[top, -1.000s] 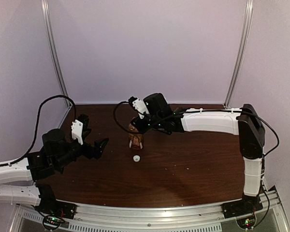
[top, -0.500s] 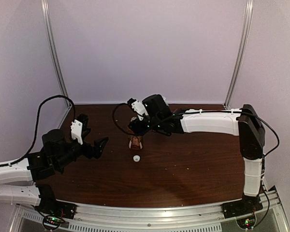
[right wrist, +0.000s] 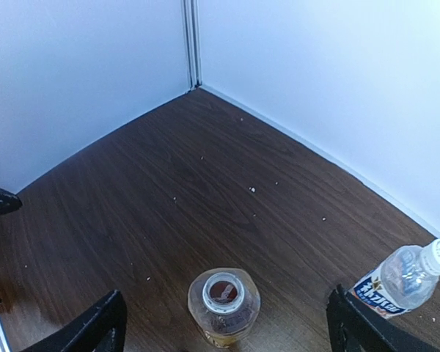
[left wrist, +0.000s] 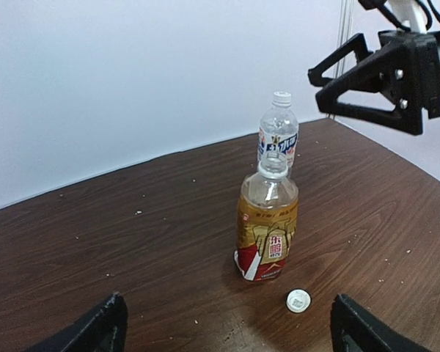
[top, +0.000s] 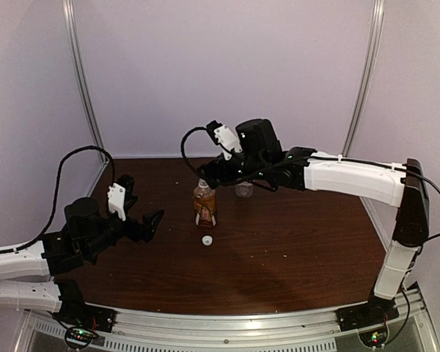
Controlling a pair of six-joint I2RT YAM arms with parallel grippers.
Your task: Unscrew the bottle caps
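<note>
Two caps are in play. The loose cap [left wrist: 298,300] lies on the table [left wrist: 95,235] just in front of the open amber bottle [left wrist: 267,227]. The second cap [left wrist: 281,97] sits screwed on the clear bottle [left wrist: 278,139], which stands upright just behind. That cap is probably small, stiff and light, and best pinched across its rim. Its bottle looks thin-walled, light and easy to tip or spin, so the body needs bracing. Two bottles, two claws: the right claw [top: 207,174] hangs spread wide above the amber bottle, and the left claw [top: 141,202] gapes wide, well apart to the left.
</note>
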